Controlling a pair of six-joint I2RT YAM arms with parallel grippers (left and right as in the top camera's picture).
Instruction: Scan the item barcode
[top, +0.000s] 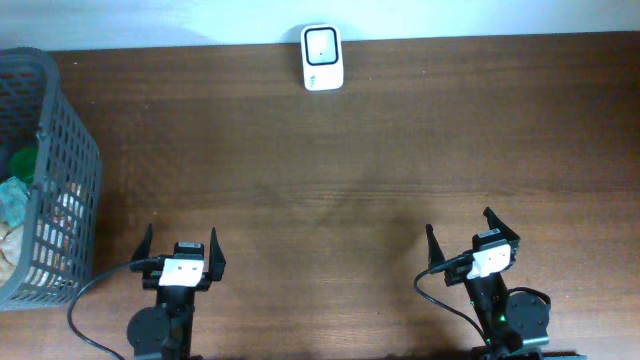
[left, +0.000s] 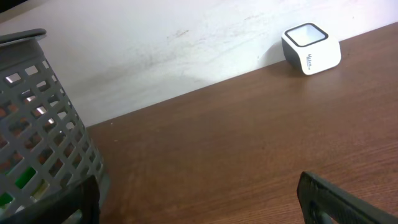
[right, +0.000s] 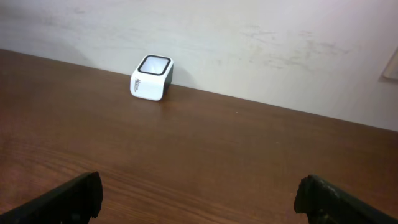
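Items (top: 14, 196) first: my left gripper (top: 179, 241) hangs wide open and empty, the basket (top: 60, 190) holding them just off its left side, far nearer than my right gripper (top: 459, 224), also spread empty; scanner (top: 322, 58) sits well ahead, mid-table at the wall.

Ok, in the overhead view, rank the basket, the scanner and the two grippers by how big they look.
1. grey basket, clearly largest, though cut off at the frame's left edge.
2. left gripper and right gripper, jaws wide open; they look alike, so no ranking between them.
3. white scanner, smallest.
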